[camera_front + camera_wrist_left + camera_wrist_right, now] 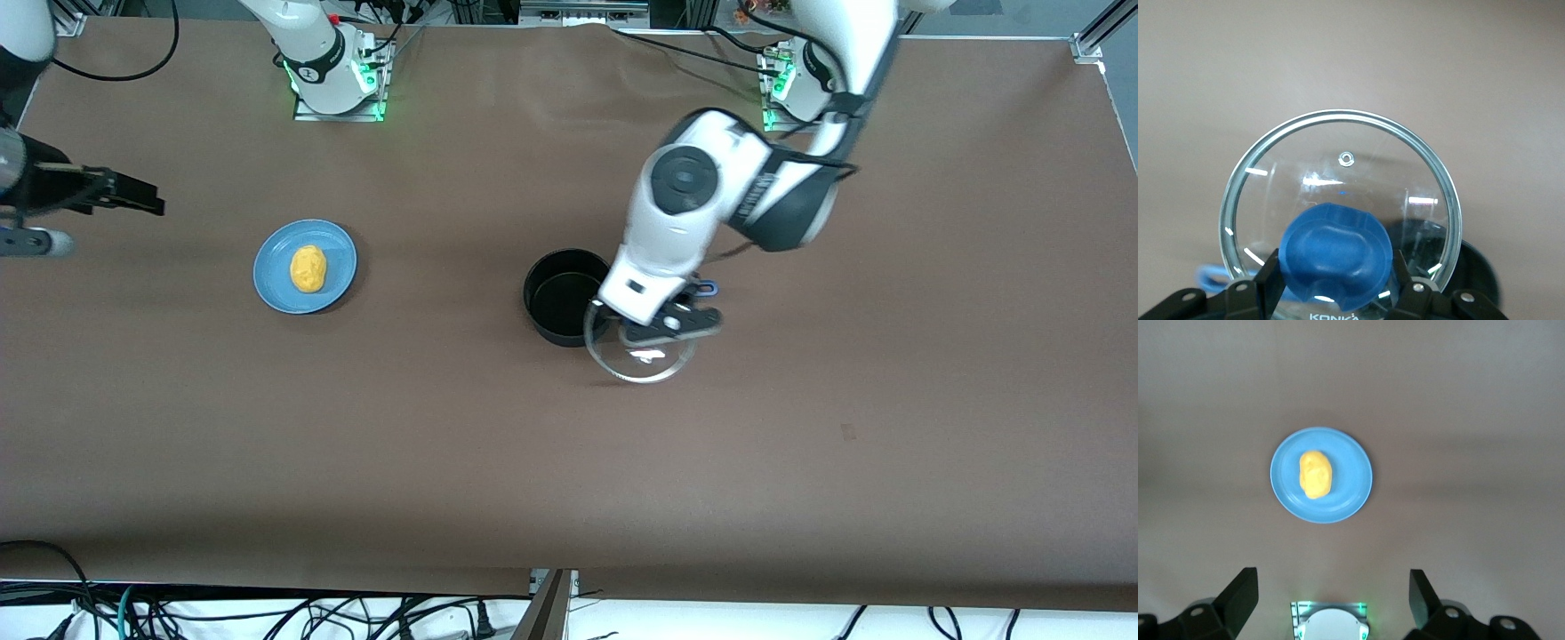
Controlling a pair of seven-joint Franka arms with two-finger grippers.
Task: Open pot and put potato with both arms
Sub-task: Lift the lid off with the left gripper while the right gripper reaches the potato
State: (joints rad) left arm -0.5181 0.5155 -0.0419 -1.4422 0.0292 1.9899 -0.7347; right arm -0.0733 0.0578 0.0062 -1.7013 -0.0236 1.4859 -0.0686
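The black pot [564, 297] stands open and empty at mid-table. My left gripper [673, 322] is shut on the blue knob [1336, 248] of the glass lid [642, 358] and holds it up over the table beside the pot, with its edge overlapping the pot's rim. The tip of the blue handle [707, 287] peeks out by the left arm. The yellow potato [308, 268] lies on a blue plate [276, 286] toward the right arm's end. My right gripper [133, 191] is open and empty, up in the air past the plate; its wrist view shows the potato [1315, 474].
The right wrist view shows the blue plate [1353, 487] and the right arm's base [1331, 627]. In the left wrist view part of the pot [1479, 268] shows past the lid's [1338, 143] edge. The brown table [569, 462] carries nothing else.
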